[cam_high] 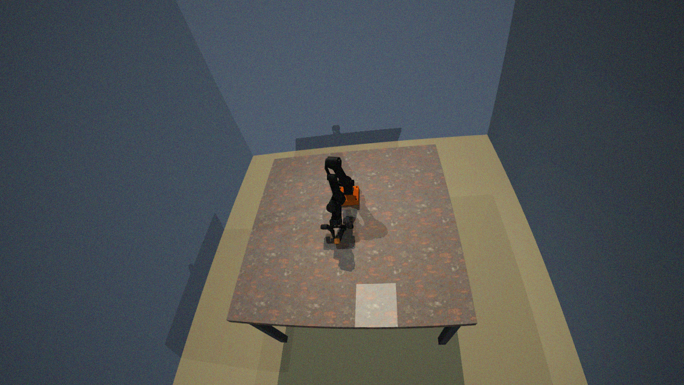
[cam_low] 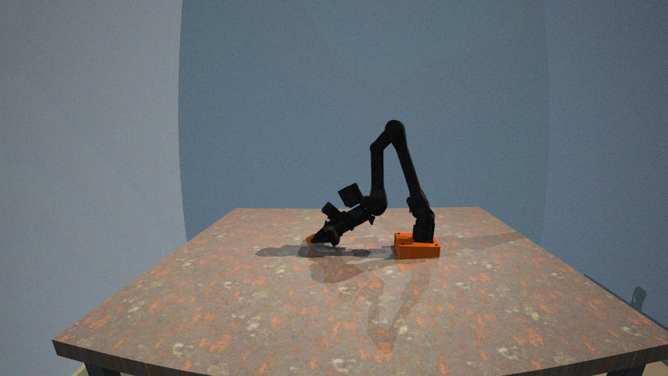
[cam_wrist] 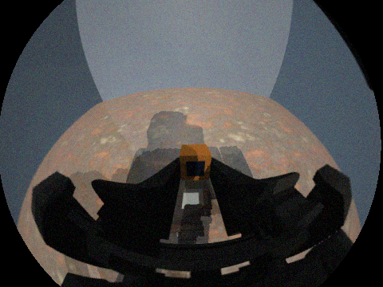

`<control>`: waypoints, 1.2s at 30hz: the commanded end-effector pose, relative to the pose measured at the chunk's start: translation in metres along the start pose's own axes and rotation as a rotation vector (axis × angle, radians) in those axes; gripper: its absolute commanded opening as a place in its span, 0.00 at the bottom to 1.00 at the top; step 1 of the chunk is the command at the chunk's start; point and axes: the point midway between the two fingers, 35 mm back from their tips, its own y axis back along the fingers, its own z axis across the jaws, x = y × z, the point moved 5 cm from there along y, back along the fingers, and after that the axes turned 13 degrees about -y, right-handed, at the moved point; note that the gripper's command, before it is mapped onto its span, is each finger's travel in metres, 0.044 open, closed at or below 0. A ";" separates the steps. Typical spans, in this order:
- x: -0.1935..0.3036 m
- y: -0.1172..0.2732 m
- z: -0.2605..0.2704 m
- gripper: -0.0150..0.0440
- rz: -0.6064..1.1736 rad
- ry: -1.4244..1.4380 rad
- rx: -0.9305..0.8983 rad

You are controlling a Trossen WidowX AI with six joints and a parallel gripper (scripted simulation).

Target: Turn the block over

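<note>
My gripper (cam_high: 337,238) (cam_low: 312,241) (cam_wrist: 194,161) is shut on the small orange block, with a fingertip on each side of it. The block (cam_high: 337,241) (cam_low: 309,240) (cam_wrist: 195,151) is tilted, close above or touching the table (cam_high: 296,292) (cam_low: 233,317) (cam_wrist: 239,115); I cannot tell which. Its marked side, with a dark square (cam_wrist: 195,168), faces back toward the gripper's palm in the wrist view. The gripper reaches forward and slopes down at a shallow angle. The block's underside is hidden.
The orange arm base (cam_high: 351,196) (cam_low: 417,247) stands on the table behind the gripper. A pale square patch (cam_high: 376,305) shows at the table's near edge in the top view. The arm's shadows lie around and ahead of the block.
</note>
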 end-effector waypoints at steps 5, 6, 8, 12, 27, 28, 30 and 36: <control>0.000 0.000 0.000 0.57 0.000 -0.006 -0.005; 0.000 0.000 0.000 0.61 0.000 -0.006 -0.005; 0.000 0.000 0.000 0.70 0.000 -0.006 -0.005; 0.000 0.000 0.000 0.88 0.000 -0.006 -0.005; 0.000 0.000 0.000 1.00 0.000 -0.006 -0.005; 0.000 0.000 0.000 1.00 0.000 -0.006 -0.005; 0.000 0.000 0.000 1.00 0.000 -0.006 -0.005; 0.000 0.000 0.000 1.00 0.000 -0.006 -0.005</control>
